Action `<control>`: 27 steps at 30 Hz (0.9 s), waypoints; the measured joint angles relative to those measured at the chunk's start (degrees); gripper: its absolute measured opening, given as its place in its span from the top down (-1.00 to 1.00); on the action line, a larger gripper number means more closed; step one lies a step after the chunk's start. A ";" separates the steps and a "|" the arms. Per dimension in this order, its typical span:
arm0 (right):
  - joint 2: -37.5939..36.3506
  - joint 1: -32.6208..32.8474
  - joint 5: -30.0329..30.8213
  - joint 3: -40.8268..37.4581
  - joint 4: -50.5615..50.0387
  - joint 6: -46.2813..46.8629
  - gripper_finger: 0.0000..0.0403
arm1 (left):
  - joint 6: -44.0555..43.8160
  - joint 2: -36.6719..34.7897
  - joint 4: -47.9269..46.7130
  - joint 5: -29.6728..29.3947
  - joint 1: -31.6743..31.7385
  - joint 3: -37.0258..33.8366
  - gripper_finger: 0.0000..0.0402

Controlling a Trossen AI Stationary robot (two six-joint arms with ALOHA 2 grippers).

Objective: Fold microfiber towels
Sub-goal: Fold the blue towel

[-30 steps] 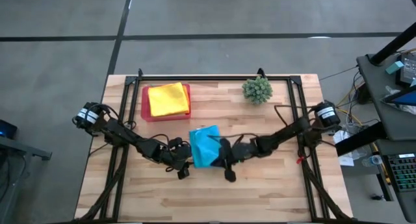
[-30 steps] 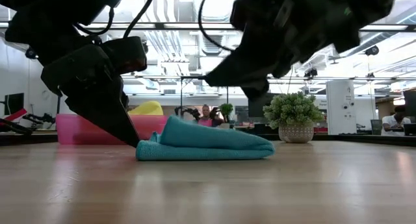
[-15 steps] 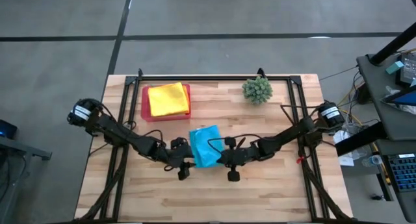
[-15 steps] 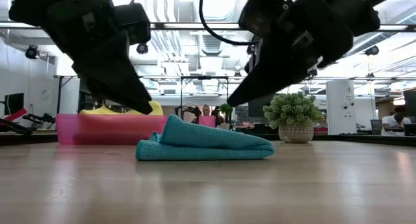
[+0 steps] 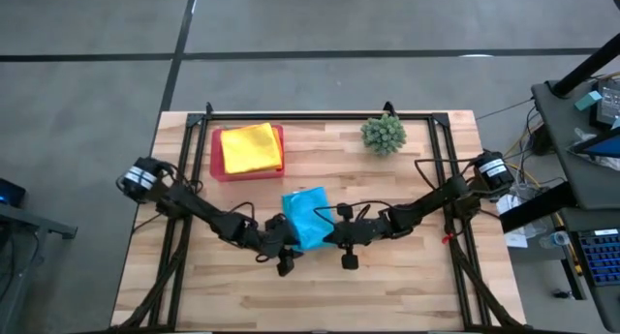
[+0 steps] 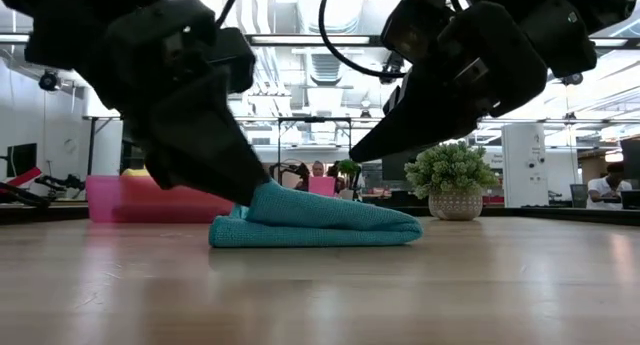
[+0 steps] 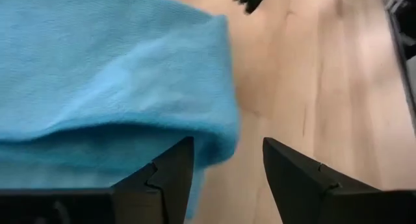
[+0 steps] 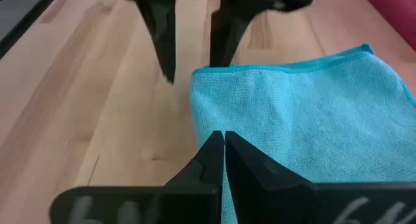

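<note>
Change: the left gripper [image 5: 284,239] had moved in against the turquoise towel [image 5: 304,217] since half a second before.
Left gripper: fingers spread, straddling the towel's near corner.
Right gripper [image 5: 329,239]: fingers pressed together (empty), just above the towel's opposite edge.
Yellow towel [image 5: 250,147]: on the pink tray [image 5: 217,166], well beyond both grippers.

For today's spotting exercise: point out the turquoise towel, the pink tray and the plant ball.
turquoise towel [image 5: 306,216], high view, middle of its top fold.
pink tray [image 5: 215,152], high view, bare left rim.
plant ball [image 5: 384,133], high view, centre of its spiky top.
</note>
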 joint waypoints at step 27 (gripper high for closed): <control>0.00 -0.02 0.00 -0.04 1.58 -1.83 0.96 | 4.31 -10.77 -23.51 -1.48 -0.24 2.97 0.99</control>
